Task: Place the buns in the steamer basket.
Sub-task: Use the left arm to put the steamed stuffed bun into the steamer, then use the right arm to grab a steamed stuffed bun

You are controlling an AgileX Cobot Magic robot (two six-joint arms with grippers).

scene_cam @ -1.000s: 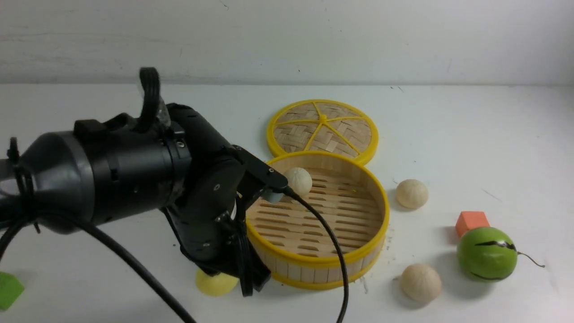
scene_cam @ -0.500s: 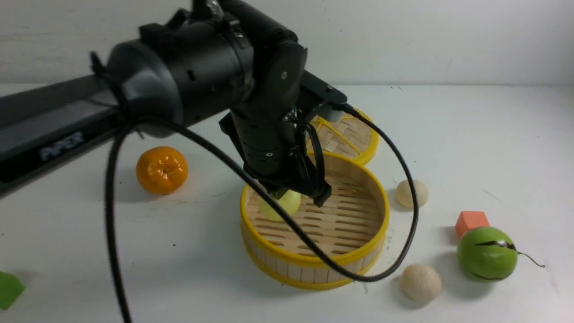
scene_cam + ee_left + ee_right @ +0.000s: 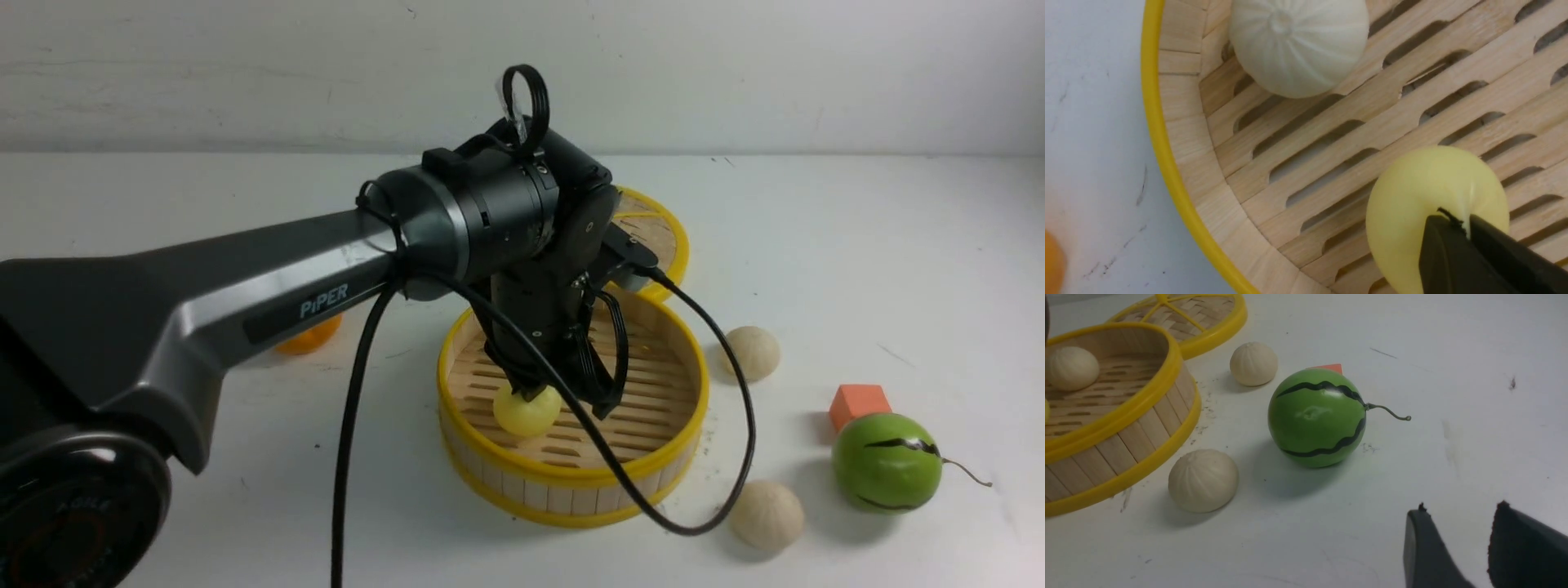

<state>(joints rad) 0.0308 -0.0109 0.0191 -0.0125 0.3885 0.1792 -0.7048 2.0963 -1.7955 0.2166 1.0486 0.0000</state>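
My left gripper reaches down into the steamer basket and is shut on the pale yellow bun, pinching a fold of its soft skin. In the left wrist view the black fingertips bite into that yellow bun low over the slatted floor, inside the yellow rim. A cream bun lies in the basket against the wall. Two more cream buns lie on the table right of the basket, one farther back and one nearer. My right gripper is open over bare table, holding nothing.
The woven lid lies flat behind the basket. A green striped ball with a stem and an orange cube sit at the right. An orange fruit peeks from behind my left arm. The arm's cable loops beside the basket.
My left arm lifted the yellow bun from the table at the basket's front left, carried it over the rim and lowered it inside. Its grip stayed shut.
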